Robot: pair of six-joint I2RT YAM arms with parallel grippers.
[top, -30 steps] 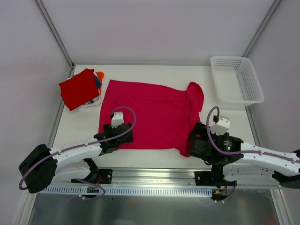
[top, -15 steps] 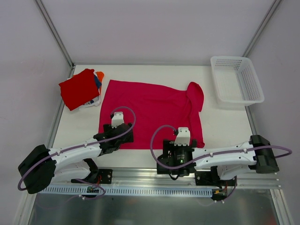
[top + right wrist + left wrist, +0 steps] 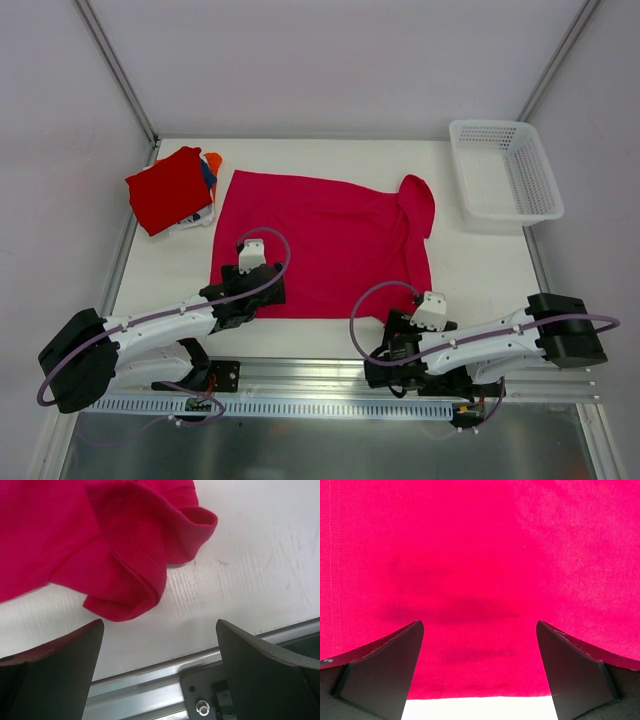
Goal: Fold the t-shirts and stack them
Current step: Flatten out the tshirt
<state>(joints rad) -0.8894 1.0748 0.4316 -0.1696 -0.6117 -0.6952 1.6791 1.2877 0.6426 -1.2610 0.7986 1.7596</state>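
Close to the front rail [image 3: 150,680], the right claw [image 3: 388,350] hung wide apart and empty, with the bunched corner of the pink shirt [image 3: 320,240] just ahead, a bit left. The left claw [image 3: 268,292], wide apart too, sat right over the near edge of that shirt, spread long from side to side, so it was nearer. Farther back, a red shirt [image 3: 168,188] hid most of the folded pile [image 3: 208,168].

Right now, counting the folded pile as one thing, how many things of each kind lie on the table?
Magenta t-shirt, spread flat: 1
Pile of folded t-shirts, red on top: 1
White mesh basket: 1
Total: 3
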